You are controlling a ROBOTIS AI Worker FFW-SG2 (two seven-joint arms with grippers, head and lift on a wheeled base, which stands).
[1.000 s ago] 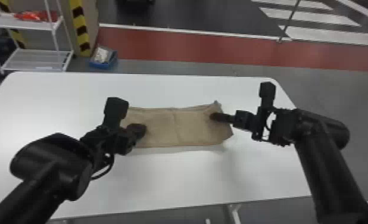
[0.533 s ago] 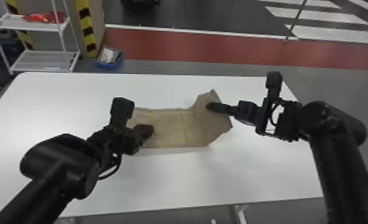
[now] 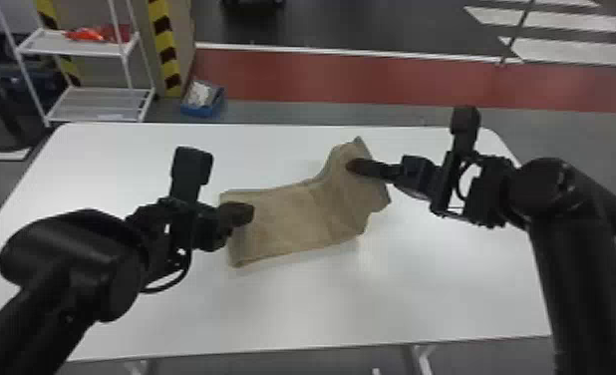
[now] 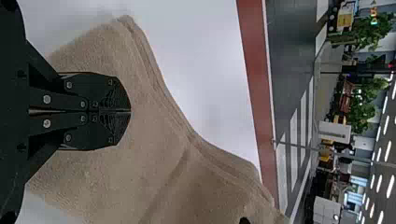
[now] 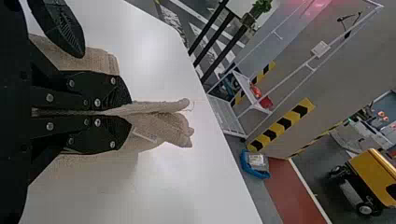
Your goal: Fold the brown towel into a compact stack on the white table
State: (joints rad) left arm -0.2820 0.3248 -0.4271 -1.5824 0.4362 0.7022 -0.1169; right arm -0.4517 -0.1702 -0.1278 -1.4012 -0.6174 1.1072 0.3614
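We hold the jaws of our right gripper (image 3: 356,166) closed on the brown towel (image 3: 292,219), its right end raised; the jaws of our left gripper (image 3: 244,213) meet at its left end. Between them, it stretches over the white table (image 3: 292,309).

Left arm (image 3: 28,324), right arm (image 3: 578,279): black, rounded joint housings (image 3: 75,239), black cable (image 3: 172,284). Left tool (image 3: 247,213), right tool (image 3: 354,165): flat black fingers, silvery screws (image 4: 46,99).

White table (image 3: 292,309), brown towel (image 3: 282,219) partly resting on it
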